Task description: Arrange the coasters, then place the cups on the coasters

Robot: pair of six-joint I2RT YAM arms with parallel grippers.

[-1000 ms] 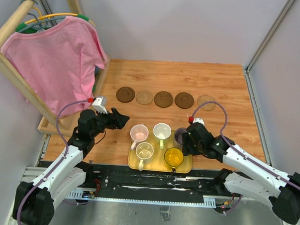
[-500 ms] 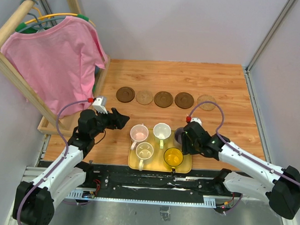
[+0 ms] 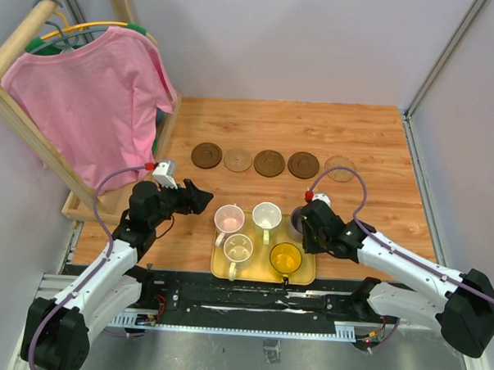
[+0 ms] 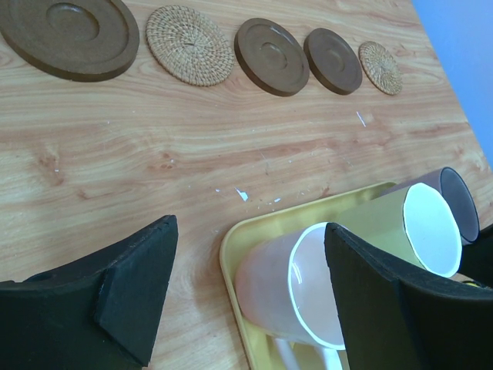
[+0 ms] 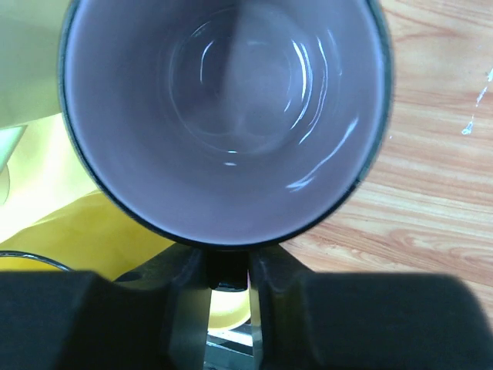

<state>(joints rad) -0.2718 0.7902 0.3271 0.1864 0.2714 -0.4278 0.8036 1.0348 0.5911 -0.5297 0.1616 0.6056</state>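
Right wrist view is filled by the purple cup (image 5: 231, 100), its mouth open to the camera directly ahead of the right hand (image 5: 227, 266). The two fingers are drawn close together just under the near rim with only a narrow slot between them. We read that as a pinch on the cup's handle, the one part thin enough for such a grip. The cup sits at a corner of the yellow tray (image 5: 46, 193), with bare table (image 5: 431, 193) on the hand's other side; we judge it is not yet lifted, though we cannot be sure.

The left hand (image 4: 250, 235) hangs with its fingers wide apart and nothing between them. The pink cup (image 4: 285, 297) stands just ahead of it, toward its right finger, so this hand looks lined up for a cup of its own rather than helping with the purple one.

The white cup (image 3: 266, 214), the white-green cup (image 3: 238, 248) and the amber cup (image 3: 286, 257) share the tray between the two hands, all within short reach.

The coasters (image 3: 269, 163) lie in a row well beyond both hands, all five bare and set apart so each can take one cup; arranging looks finished to us, and placing is only beginning. The woven coaster (image 3: 339, 168) at the row's end lies ahead of the right hand; we would guess the purple cup is meant for it.
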